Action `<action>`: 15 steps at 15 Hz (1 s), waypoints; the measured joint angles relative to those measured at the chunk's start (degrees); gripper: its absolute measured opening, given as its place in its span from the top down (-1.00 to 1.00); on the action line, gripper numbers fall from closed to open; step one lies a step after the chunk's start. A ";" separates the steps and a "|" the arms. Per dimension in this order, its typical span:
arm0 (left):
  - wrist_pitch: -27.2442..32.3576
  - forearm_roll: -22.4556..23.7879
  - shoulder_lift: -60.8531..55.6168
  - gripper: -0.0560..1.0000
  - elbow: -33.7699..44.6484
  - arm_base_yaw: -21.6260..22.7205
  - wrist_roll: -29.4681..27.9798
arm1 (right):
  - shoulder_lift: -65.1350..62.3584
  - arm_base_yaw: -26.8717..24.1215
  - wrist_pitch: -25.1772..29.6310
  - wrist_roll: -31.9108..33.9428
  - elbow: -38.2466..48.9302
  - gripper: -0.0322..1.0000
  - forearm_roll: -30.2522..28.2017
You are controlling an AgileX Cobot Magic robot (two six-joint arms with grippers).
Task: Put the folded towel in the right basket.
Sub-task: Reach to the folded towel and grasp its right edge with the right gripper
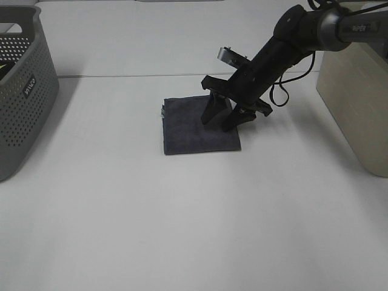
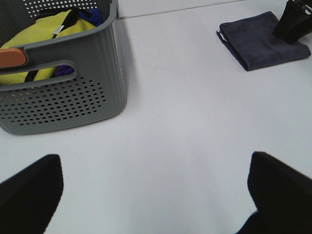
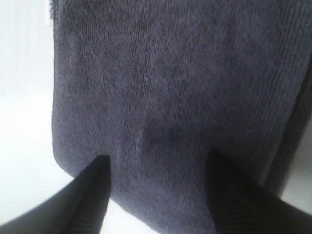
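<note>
The folded dark grey towel (image 1: 189, 128) lies flat on the white table (image 1: 182, 212), near the middle. My right gripper (image 1: 218, 124) is open and tilted down over the towel's right part, with both fingertips on or just above the cloth. In the right wrist view the towel (image 3: 170, 73) fills the frame, and the right gripper (image 3: 157, 161) has its two fingers spread above it. The right basket (image 1: 357, 103) is beige and stands at the table's right edge. My left gripper (image 2: 156, 170) is open and empty above bare table; the towel (image 2: 261, 41) lies far from it.
A grey perforated basket (image 1: 21, 91) stands at the far left. In the left wrist view this basket (image 2: 97, 92) holds yellow and blue cloths. The right arm's cable hangs beside the towel's right edge.
</note>
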 joint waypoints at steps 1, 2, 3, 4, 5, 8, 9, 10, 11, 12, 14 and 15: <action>0.00 0.00 0.00 -0.96 0.00 0.00 0.00 | 0.00 0.00 -0.92 -0.34 0.00 -0.11 0.00; 0.00 0.00 0.00 -0.96 0.00 0.00 0.00 | 0.00 0.00 -1.09 -0.34 0.00 -0.12 0.00; 0.00 0.00 0.00 -0.96 0.00 0.00 0.00 | 0.00 0.00 -0.80 -0.34 0.00 -0.18 0.00; 0.00 0.00 0.00 -0.96 0.00 0.00 0.00 | -0.29 0.00 -0.29 -0.34 0.00 -0.26 0.00; 0.00 0.00 0.00 -0.96 0.00 0.00 0.00 | -1.03 0.00 0.17 -0.34 0.00 -0.34 -0.23; 0.00 0.00 0.00 -0.96 0.00 0.00 0.00 | -5.21 -0.06 0.23 1.03 -0.23 -0.41 -7.05; 0.00 0.00 0.00 -0.96 0.00 0.00 0.00 | -5.33 -0.06 0.17 1.89 -0.34 -0.42 -8.65; 0.00 0.00 0.00 -0.96 0.00 0.00 0.00 | -5.39 -0.11 0.17 2.69 -0.40 -0.42 -10.89; 0.00 0.00 0.00 -0.96 0.00 0.00 0.00 | -4.81 -0.11 0.17 3.15 -0.40 -0.42 -11.97; 0.00 0.00 0.00 -0.96 0.00 0.00 0.00 | -3.44 -0.11 -0.11 3.21 -0.46 -0.42 -11.75; 0.00 0.00 0.00 -0.96 0.00 0.00 0.00 | -1.89 -0.11 -0.23 3.09 -0.46 -0.42 -11.75; 0.00 0.00 0.00 -0.96 0.00 0.00 0.00 | -1.15 -0.11 -0.29 2.75 -0.46 -0.42 -11.57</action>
